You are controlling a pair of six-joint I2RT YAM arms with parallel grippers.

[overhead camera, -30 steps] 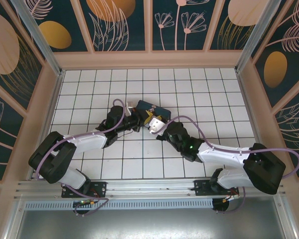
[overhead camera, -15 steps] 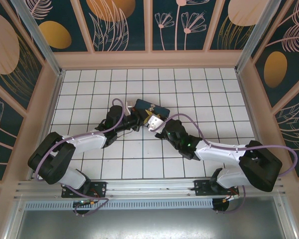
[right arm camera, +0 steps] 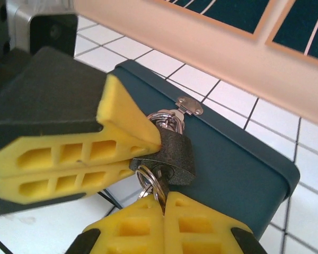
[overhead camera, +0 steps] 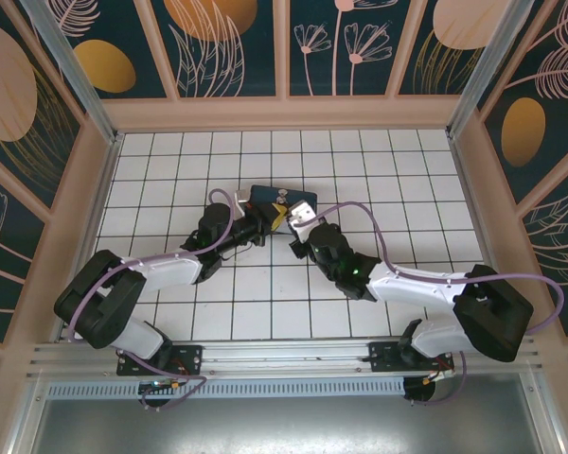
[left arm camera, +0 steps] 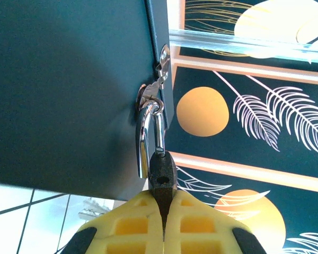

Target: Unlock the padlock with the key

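Note:
The padlock (right arm camera: pixel 178 152) is small, with a dark grainy body, and its silvery shackle (left arm camera: pixel 147 138) runs through the hasp (right arm camera: pixel 190 106) of a blue box (right arm camera: pixel 238 159). From the left, my left gripper (right arm camera: pixel 143 156) is shut on the padlock's body (left arm camera: pixel 162 170), its yellow fingertips pinching it. The key (right arm camera: pixel 162 185) sits in the keyhole on the padlock's underside with a key ring (right arm camera: pixel 146 180) hanging from it. My right gripper (right arm camera: pixel 165 200) is shut on the key just below the padlock. In the top view the left gripper (overhead camera: pixel 265 225) and the right gripper (overhead camera: pixel 292 223) meet at the box's near edge.
The blue box (overhead camera: pixel 276 200) lies on the white tiled floor (overhead camera: pixel 417 189) in the middle of the enclosure. Decorated walls (overhead camera: pixel 284 57) stand on three sides. Both arms stretch inward from the near edge, purple cables looping along them.
My right gripper has closed onto the key and its arm has reached further in toward the box. The left gripper and the box have shifted slightly up.

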